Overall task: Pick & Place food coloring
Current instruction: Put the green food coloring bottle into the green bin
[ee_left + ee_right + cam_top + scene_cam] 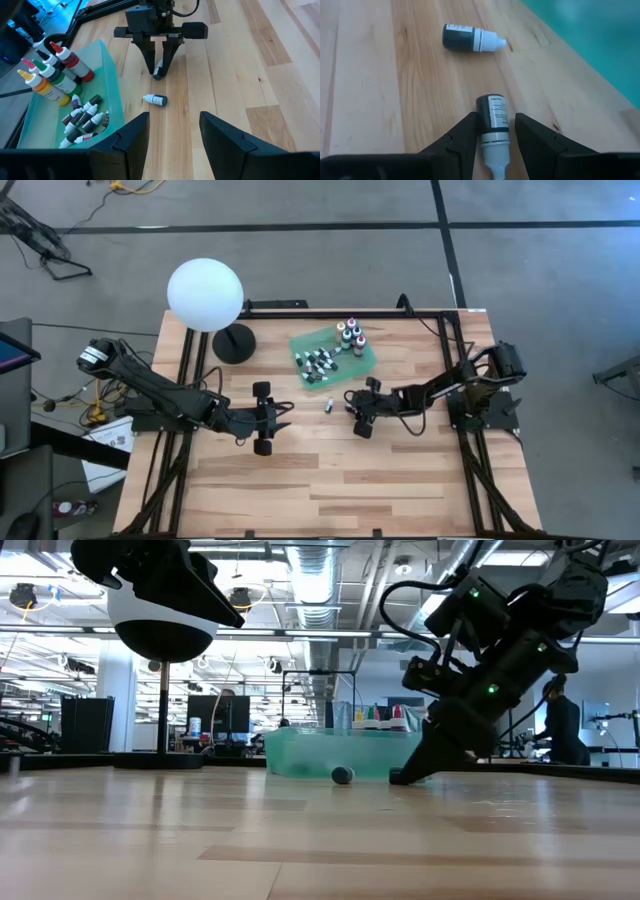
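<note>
Risk of slipping: a small dropper bottle point(493, 129) is lying between my part-open right gripper point(492, 137) fingers, not yet pinched, and its body is round and smooth; in my judgement it could be squirting out forward if I am lifting with the pads so near its white tip.
Risk of knocking: a second dropper bottle point(155, 100) is lying on its side on the wooden table point(330, 480), just beside my right fingertips and apart from them; any sideways swing could be sending it rolling.
Risk at the tray: the green tray point(111, 75) is sitting near, crowded with tall coloured bottles point(55, 75) standing at one end and small droppers point(82, 117) lying at the other; I am judging that a low pass over its wall could be toppling the upright ones.
Right arm pose: I am reaching in from the table's right side, wrist pitched steeply down, fingertips touching or nearly touching the wood, with the bottle lying low between them.
Right tool state: fingers are standing part open around the bottle, white tip pointing back toward my wrist.
Left arm pose: I am holding my left gripper point(172, 130) tilted downward above the table's left-centre, pointing across at the right gripper.
Left tool state: fingers are standing spread, holding nothing.
Where the task's things are: one between my open right fingers, one loose on the wood, the others in the tray.
</note>
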